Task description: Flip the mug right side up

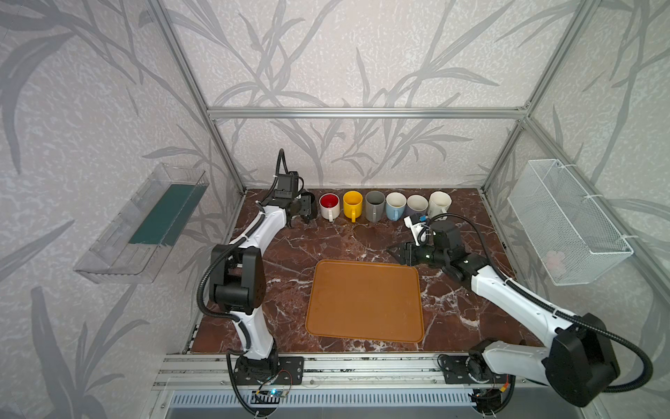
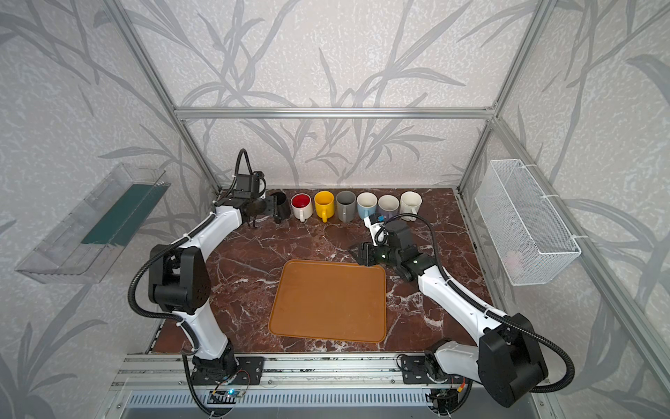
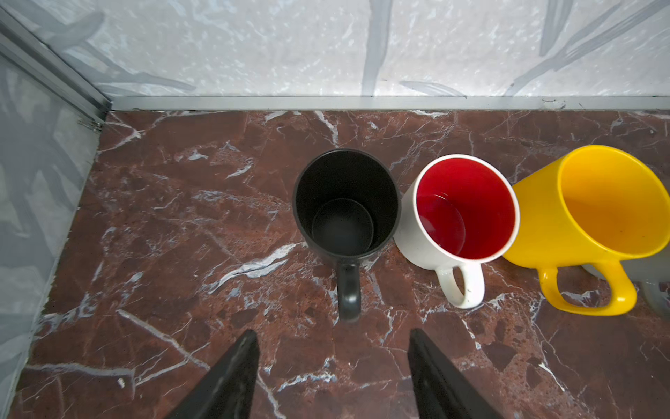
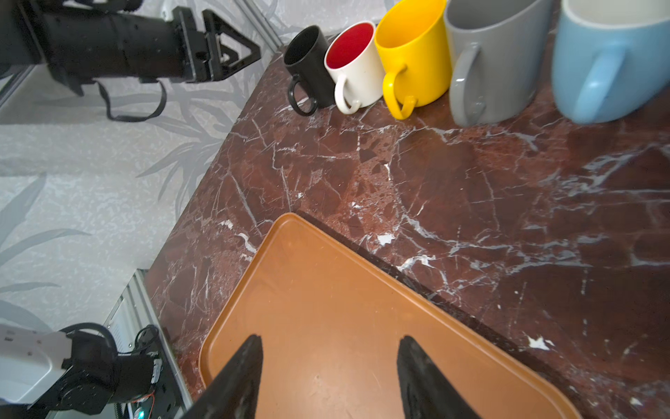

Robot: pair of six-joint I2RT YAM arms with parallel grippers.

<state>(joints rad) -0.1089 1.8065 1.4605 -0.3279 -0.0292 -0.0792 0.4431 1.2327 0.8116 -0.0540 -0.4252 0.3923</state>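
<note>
The black mug [image 3: 346,203] stands upright mid-frame on the tabletop [image 3: 181,225], handle toward the left gripper [image 3: 333,339] — jaws spread, empty. The right gripper [image 4: 330,341] — jaws apart, empty — hangs over the tray [image 4: 326,283].

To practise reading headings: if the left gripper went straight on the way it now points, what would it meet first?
Probably the black mug's handle, which faces the open left gripper in the wrist view; height is hard to judge.

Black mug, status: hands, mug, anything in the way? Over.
Left hand open, empty, short of the handle. Right hand open over tray. Black mug upright, mouth up, beside red-lined mug. Nothing blocking.
</note>
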